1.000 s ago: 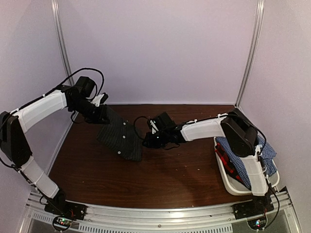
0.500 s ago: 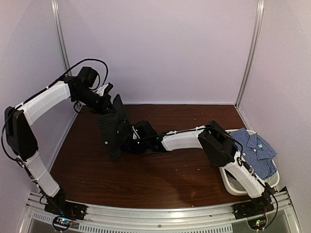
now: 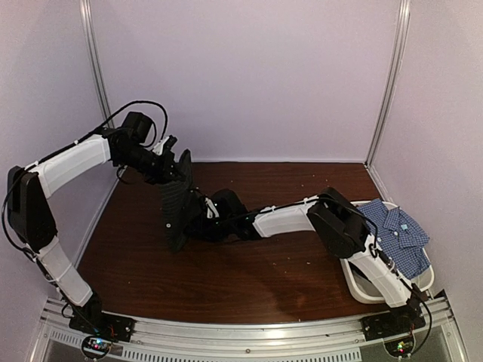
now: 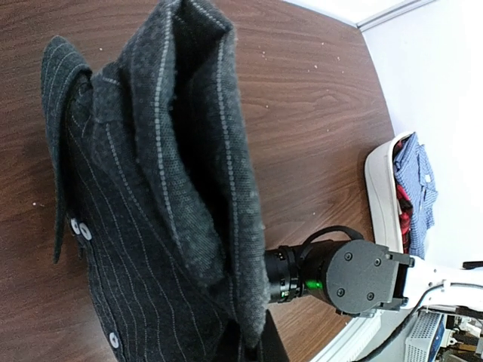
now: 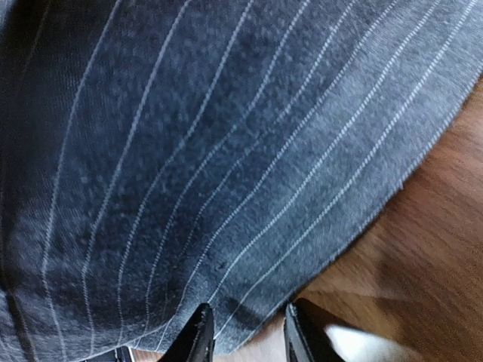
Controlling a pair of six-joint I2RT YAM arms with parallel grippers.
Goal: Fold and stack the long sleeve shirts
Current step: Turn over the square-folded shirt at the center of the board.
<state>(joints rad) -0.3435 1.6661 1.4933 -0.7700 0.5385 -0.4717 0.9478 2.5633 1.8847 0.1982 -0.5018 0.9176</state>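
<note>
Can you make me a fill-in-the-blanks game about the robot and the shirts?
The left end effector holds up the pinstriped shirt, whose buttons are ____.
The check shirt in the white tub is ____ and white.
The tub stands by the base of the ____ arm.
Missing words: white, blue, right.

Shirts counted: three.
- black pinstripe shirt (image 3: 177,204): one, at 9 o'clock
- blue check shirt (image 3: 396,234): one, at 4 o'clock
- red-and-dark shirt (image 4: 401,219): one, also at 4 o'clock

White tub (image 3: 362,290): one.
Arms: two, left arm (image 3: 72,162) and right arm (image 3: 290,219).
White buttons (image 4: 84,232) on black shirt: three showed, possibly more hidden in folds.
Table (image 3: 264,286): one.
</note>
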